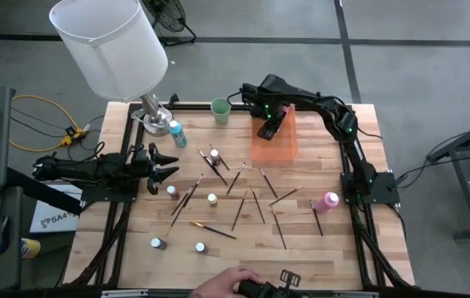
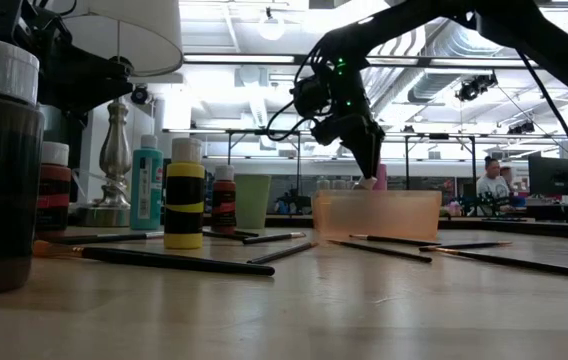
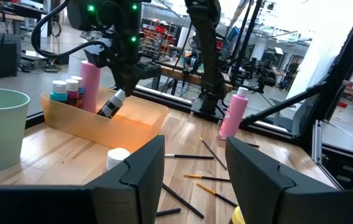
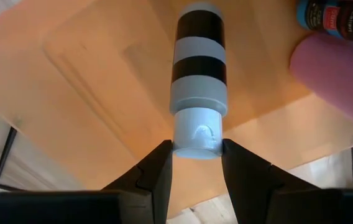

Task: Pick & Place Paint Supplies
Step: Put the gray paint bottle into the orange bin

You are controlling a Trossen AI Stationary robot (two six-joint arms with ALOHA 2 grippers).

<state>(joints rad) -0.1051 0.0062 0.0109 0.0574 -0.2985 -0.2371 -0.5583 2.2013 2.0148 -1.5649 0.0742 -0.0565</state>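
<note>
An orange see-through bin (image 1: 275,149) stands at the table's far right of centre. My right gripper (image 1: 268,128) hangs over it, pointing down, shut on a small black bottle with a pale band (image 4: 198,56). A tall pink bottle (image 3: 91,84) and three small ones (image 3: 64,93) stand in the bin's far end. Thin brushes (image 1: 243,194) and small pale-capped bottles (image 1: 213,199) lie scattered over the table's middle. My left gripper (image 1: 165,165) waits at the left edge, level and open, with nothing between its fingers. My right gripper pinches the bottle's pale cap (image 4: 196,134) between its two fingers, one on each side. The fingers come from above, pointing down into the bin. The bottle hangs tilted below them (image 3: 111,104), its lower end inside the bin; whether it touches the bin's floor, I cannot tell.
A large white lampshade (image 1: 107,41) on a silver base stands at the far left corner, with a teal bottle (image 1: 176,130) and a green cup (image 1: 221,110) nearby. A pink bottle (image 1: 330,200) stands near the right edge. A person's hand (image 1: 231,281) rests at the near edge.
</note>
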